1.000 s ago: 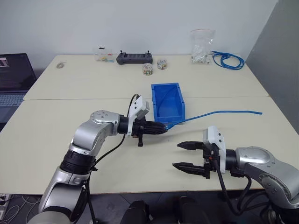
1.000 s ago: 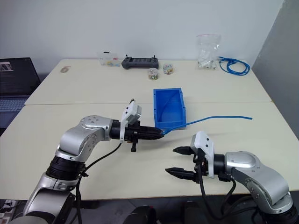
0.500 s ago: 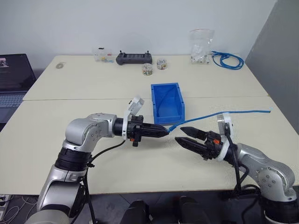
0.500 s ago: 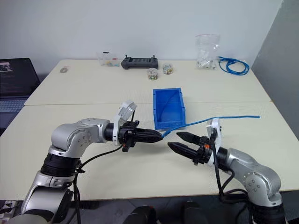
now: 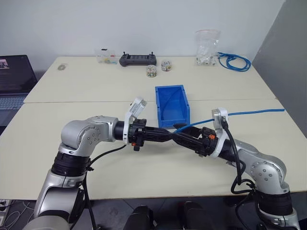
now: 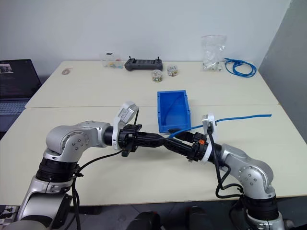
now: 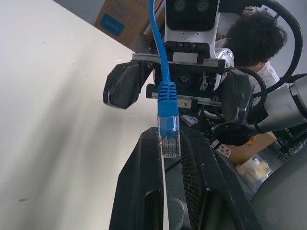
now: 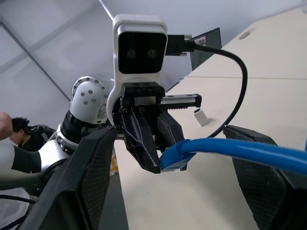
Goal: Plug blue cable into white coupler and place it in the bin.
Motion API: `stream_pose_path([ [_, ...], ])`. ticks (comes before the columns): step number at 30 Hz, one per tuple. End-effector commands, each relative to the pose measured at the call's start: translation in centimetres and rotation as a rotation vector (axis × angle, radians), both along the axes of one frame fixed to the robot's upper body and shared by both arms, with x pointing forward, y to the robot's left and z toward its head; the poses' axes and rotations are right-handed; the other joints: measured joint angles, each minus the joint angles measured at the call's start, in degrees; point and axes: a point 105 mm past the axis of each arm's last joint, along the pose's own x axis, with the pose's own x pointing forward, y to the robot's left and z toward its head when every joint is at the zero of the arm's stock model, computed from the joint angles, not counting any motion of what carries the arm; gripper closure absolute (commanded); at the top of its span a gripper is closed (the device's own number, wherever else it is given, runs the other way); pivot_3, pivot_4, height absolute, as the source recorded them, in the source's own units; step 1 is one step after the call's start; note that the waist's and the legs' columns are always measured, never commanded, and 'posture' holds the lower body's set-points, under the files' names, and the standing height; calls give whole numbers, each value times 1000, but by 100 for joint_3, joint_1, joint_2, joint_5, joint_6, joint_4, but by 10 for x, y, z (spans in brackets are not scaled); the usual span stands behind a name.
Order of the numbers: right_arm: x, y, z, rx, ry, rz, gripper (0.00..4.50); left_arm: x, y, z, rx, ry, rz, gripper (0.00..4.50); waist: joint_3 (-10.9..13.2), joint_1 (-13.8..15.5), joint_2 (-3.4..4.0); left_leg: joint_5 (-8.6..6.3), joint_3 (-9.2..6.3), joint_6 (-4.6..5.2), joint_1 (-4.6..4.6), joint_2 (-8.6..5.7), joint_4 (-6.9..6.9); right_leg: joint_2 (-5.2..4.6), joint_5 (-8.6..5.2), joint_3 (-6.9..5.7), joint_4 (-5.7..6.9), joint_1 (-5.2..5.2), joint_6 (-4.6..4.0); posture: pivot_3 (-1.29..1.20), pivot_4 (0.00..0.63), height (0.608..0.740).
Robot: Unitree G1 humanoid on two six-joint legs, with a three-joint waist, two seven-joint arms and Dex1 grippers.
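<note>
My left gripper (image 5: 171,135) is shut on the clear plug of the blue cable (image 5: 249,113), holding it level above the table in front of the bin (image 5: 185,106). The plug (image 7: 169,139) lies lengthwise between the closed left fingers. My right gripper (image 5: 178,132) faces it, open, with one finger (image 8: 91,177) on each side of the plug and not touching it. The cable trails away to the right over the right arm. The white coupler (image 8: 200,116) lies on the table under the left arm. The bin holds nothing.
A laptop (image 5: 12,79) sits at the far left. Along the back edge are a small clear box (image 5: 106,56), a black controller (image 5: 138,59), two small jars (image 5: 151,71), a clear bag (image 5: 207,48) and a coiled blue cable (image 5: 234,61). A person's head (image 7: 254,38) shows behind the robot.
My right gripper rose, rolled and moved left until its open fingers straddle the plug. The left gripper rolled and drew back slightly, still holding the plug. The cable's free end swung right.
</note>
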Motion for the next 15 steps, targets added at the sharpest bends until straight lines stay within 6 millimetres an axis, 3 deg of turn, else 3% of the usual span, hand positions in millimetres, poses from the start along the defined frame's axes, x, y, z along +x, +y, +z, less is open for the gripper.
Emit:
stream_pose_path([
  [1,-5,3,12,36,-28,39,1493,-3,1,12,-23,-48,-4,4273,0,0,0,0,0,0,0,0,0,0,0,0,0,0,0,0,150,740],
  [14,-12,5,16,43,-25,93,4316,-6,1,11,-14,-51,-10,4273,0,-1,0,0,1,0,0,0,-1,0,0,1,-1,0,0,0,150,740],
  [15,-12,5,16,43,-25,94,4356,-6,0,11,-14,-52,-10,4273,0,-1,0,0,1,0,0,0,-2,0,0,1,-1,0,0,0,150,740],
])
